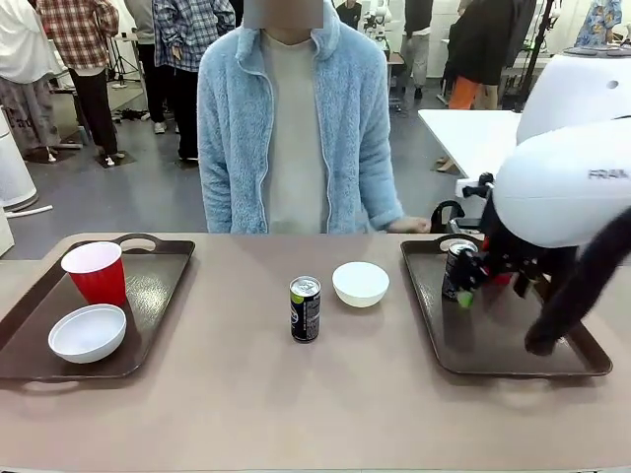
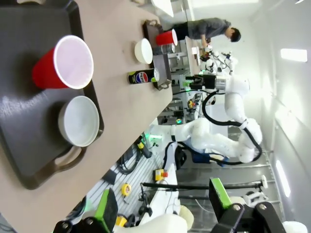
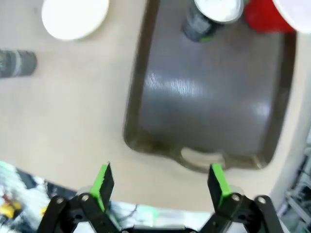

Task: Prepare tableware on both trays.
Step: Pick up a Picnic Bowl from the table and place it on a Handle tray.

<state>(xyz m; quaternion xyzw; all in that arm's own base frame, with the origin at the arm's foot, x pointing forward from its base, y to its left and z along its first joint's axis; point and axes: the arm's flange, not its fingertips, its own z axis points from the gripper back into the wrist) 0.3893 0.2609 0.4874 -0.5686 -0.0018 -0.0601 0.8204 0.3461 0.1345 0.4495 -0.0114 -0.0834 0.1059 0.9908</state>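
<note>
We hang our right arm [image 1: 562,187] over the right tray [image 3: 209,111], jaws spread wide, empty; left jaws likewise — bare tabletop [image 3: 63,111] borders the tray's near rim.

The right tool [image 3: 160,177] hangs above the bench [image 3: 63,116], its green-padded fingers [image 3: 103,182] spread wide with nothing between them. Below lies a dark brown tray [image 3: 209,107], its loop handle [image 3: 201,156] at the end nearest the tool. At the tray's far end stand a dark can [image 3: 209,14] and, just beside it, a red cup [image 3: 265,17]. Off the tray, on the bare bench, sit a white bowl [image 3: 75,17] and a second can [image 3: 17,63], both blurred.
</note>
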